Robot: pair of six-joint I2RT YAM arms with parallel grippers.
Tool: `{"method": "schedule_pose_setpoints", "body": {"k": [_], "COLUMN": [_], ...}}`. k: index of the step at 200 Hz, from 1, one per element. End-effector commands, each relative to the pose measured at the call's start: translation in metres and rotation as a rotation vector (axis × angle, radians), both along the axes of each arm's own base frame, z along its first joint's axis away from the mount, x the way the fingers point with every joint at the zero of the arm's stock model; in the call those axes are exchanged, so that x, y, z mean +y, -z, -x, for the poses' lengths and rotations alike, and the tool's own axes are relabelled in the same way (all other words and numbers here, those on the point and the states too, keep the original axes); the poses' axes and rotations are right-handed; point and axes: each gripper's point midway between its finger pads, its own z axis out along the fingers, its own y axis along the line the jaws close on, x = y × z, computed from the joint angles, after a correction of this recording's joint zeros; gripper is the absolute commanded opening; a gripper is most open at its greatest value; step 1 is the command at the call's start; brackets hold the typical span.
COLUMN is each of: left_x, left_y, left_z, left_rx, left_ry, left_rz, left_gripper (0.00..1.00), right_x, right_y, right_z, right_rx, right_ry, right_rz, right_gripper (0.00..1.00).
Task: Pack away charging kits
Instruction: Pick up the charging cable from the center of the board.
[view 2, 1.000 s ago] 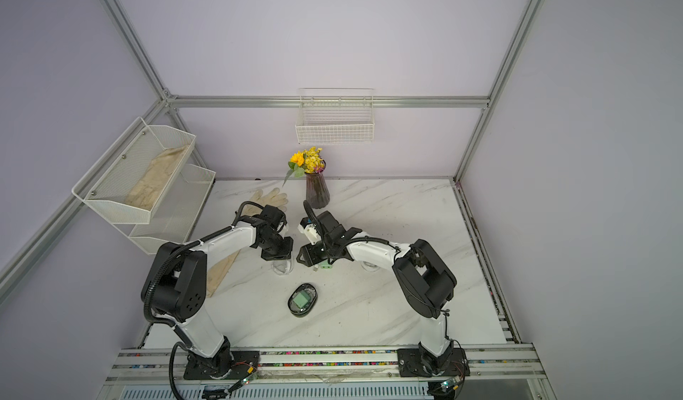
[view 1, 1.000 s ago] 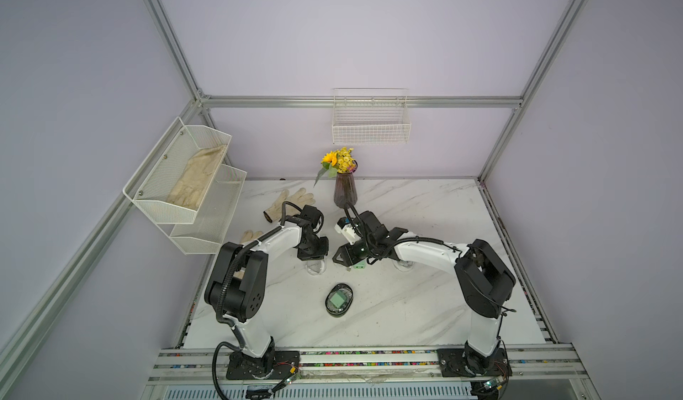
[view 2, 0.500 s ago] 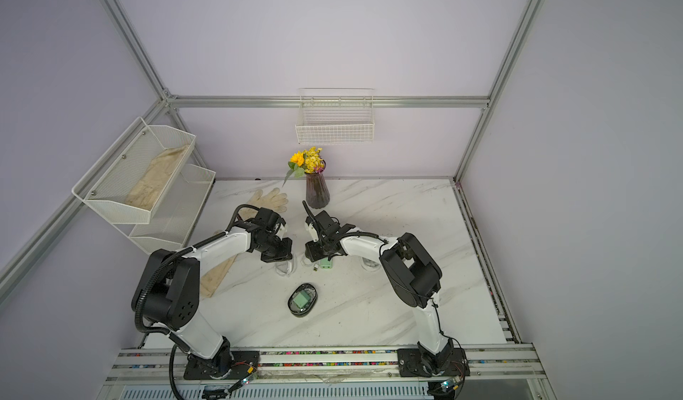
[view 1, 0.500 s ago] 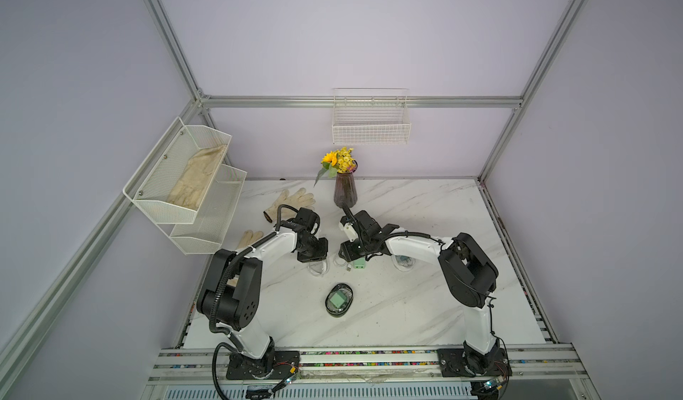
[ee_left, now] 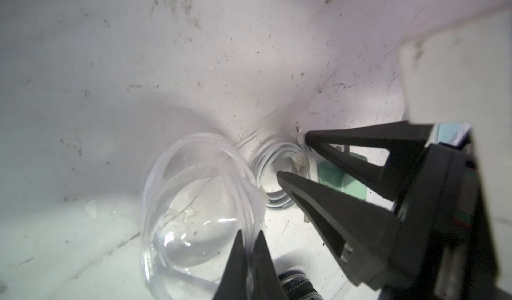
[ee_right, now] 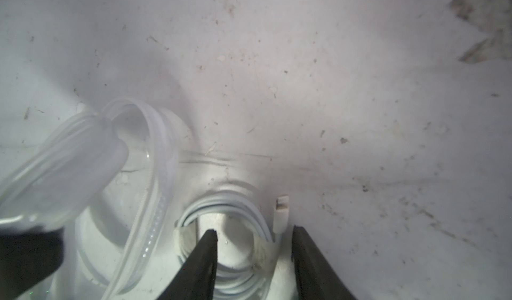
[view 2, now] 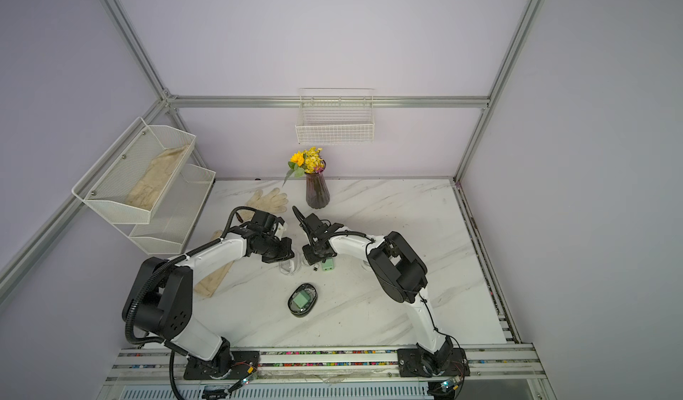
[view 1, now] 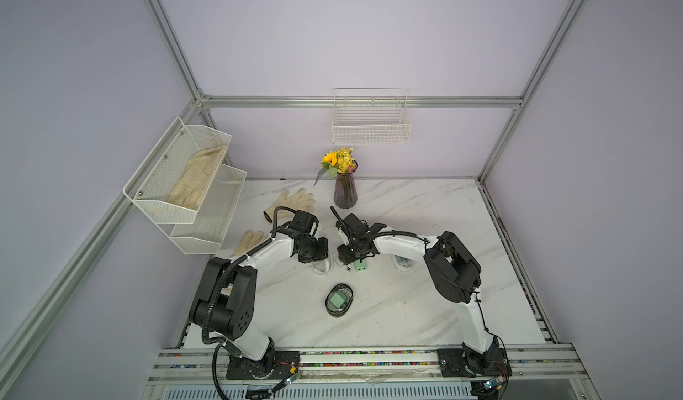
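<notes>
A coiled white cable (ee_right: 230, 201) lies on the marble table beside an open clear plastic case (ee_left: 194, 201). My right gripper (ee_right: 255, 229) is open and low over the coil, one finger inside the loop and the other outside, with the cable's connector (ee_right: 281, 210) between them. My left gripper (ee_left: 249, 232) is shut on the clear case's raised rim. Just right of the right gripper (view 1: 344, 259), a mint green plug adapter (view 1: 361, 265) rests on the table. Nearer the front stands a dark-rimmed oval case (view 1: 339, 300) with a second mint green adapter inside it.
A dark vase of yellow flowers (view 1: 345, 194) stands behind the grippers. Cream gloves (view 1: 292, 202) lie at the back left, and one more fills the wall rack (view 1: 177, 180). Another clear case (view 1: 404, 263) sits under the right forearm. A wire basket (view 1: 370, 128) hangs on the back wall.
My right gripper has shifted a little to the left, off the mint green adapter and onto the cable coil, and its elbow has drawn in. The left gripper has hardly moved.
</notes>
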Motion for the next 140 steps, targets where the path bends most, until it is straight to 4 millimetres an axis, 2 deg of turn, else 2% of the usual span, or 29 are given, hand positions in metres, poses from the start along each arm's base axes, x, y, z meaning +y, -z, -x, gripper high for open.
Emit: {"method": "schedule_pose_setpoints", "body": {"k": [1,24,48,63,113,140], "left_x": [-0.002,-0.002,-0.004,-0.003,-0.002,-0.008], "left_y": [-0.011,-0.014,-0.015,-0.014,-0.011,-0.012], "left_z": [-0.003,-0.004,-0.003,-0.003,0.000,-0.001], "left_rx": [-0.042,-0.054,-0.055,-0.057,-0.042,-0.039], "left_ry": [-0.014,-0.019,-0.010,-0.007,-0.009,-0.010], "left_rz": [0.042,0.046,0.056,0.049,0.044,0.083], "left_gripper": [0.05,0.06,0.06,0.06,0.07,0.07], "right_x": [-0.011,-0.015,-0.018,-0.019,-0.028,-0.028], "right_y": [0.027,0.034,0.042,0.036,-0.019,-0.046], "right_z": [0.026,0.029,0.030,0.025,-0.003,-0.010], "right_rx": [0.064,0.064,0.067,0.043,-0.047,-0.089], "right_ry": [0.001,0.015,0.021,0.032,0.101,0.100], "right_rz": [0.140,0.175,0.188,0.190,0.078,0.040], "right_gripper": [0.46,0.34,0.14,0.00,0.00,0.00]}}
